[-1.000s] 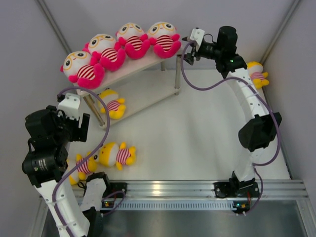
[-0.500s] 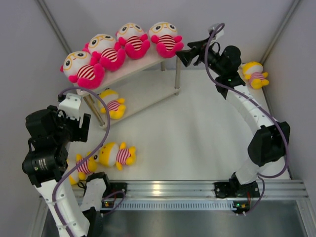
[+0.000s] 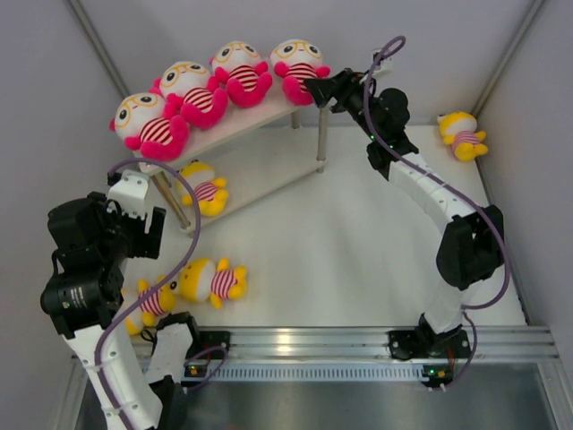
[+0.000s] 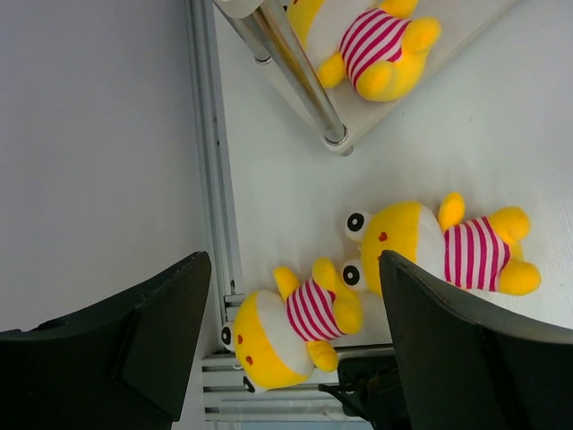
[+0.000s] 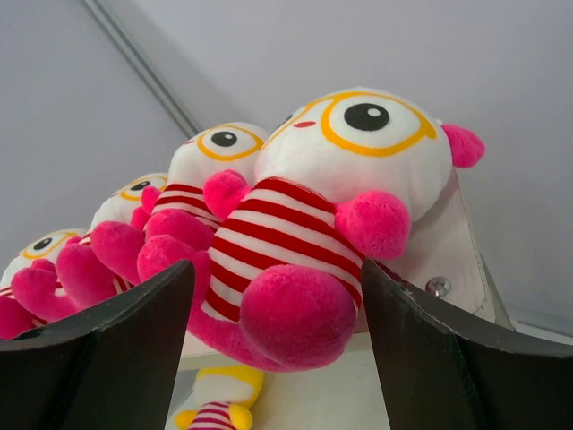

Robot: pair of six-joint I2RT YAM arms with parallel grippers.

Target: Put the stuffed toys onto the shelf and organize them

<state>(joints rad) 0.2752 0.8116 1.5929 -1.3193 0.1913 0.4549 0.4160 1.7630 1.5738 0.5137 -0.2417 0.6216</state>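
We record: white tabletop (image 3: 358, 251), grey walls (image 3: 430, 36); pale cream two-tier shelf (image 3: 251, 119), four pink-limbed striped plush dolls (image 3: 300, 67) atop. Left gripper (image 4: 294, 269), right gripper (image 5: 276, 273): fingers spread, empty.

Your top camera looked steeply down from high behind near edge, far enough to take in whole table (image 3: 358, 251) and shelf (image 3: 269, 170). Your left wrist camera faced down at near-left corner, close on two yellow dolls (image 4: 443, 251) (image 4: 291, 327); top view shared that pair. Your right wrist camera sat above shelf-top height off shelf's right end, looked slightly down, very close on end pink doll (image 5: 304, 242); top view shared it too.
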